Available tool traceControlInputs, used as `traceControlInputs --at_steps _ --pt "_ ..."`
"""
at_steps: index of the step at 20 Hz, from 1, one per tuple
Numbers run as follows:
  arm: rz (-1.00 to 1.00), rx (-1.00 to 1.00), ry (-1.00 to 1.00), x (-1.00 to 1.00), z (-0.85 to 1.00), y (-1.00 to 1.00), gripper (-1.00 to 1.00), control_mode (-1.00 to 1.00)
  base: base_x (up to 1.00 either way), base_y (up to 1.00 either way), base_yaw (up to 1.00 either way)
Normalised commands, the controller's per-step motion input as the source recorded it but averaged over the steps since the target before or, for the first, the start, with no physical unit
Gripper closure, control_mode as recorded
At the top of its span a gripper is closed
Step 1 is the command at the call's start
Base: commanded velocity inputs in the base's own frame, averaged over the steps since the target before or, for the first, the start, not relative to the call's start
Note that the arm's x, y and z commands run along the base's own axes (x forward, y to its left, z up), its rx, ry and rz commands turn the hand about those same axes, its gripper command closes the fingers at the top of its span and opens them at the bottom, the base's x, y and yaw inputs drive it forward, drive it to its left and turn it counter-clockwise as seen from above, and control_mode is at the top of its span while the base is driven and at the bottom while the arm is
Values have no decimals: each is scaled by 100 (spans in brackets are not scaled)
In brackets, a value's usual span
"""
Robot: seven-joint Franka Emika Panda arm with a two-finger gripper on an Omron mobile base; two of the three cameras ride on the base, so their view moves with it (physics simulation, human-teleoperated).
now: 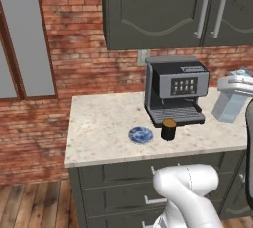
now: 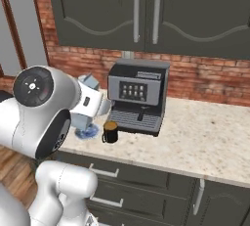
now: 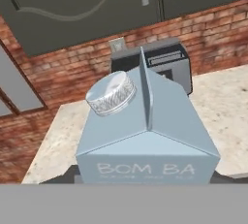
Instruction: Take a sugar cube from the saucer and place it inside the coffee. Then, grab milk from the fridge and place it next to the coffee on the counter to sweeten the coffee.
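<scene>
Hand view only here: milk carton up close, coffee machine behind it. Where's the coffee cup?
Observer: The coffee stands on the counter just in front of the coffee machine. The saucer lies close on its left in the left base view, not touching it.
Operator: Am I set down yet?
Observer: No. The gripper holds the milk in the air. It shows right of the machine in the left base view and left of it, over the saucer, in the right base view, so it hangs nearer the base than the cup.
</scene>
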Motion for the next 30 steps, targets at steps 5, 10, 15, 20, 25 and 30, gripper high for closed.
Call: traceControlInputs --at_steps 5,10,15,20,25,30 --pt "19 0 6 48 -22 -55 100 -100 0 0 0" --pt "25 0 7 60 -35 -44 100 -100 0 0 0" --pt "27 0 1 50 -42 -29 100 -100 0 0 0" --pt "22 0 -3 12 -34 -19 100 -100 0 0 0" --pt "12 0 -5 0 -35 -3 100 -100 0 0 0" --pt "2 0 -6 9 -41 0 100 -100 0 0 0"
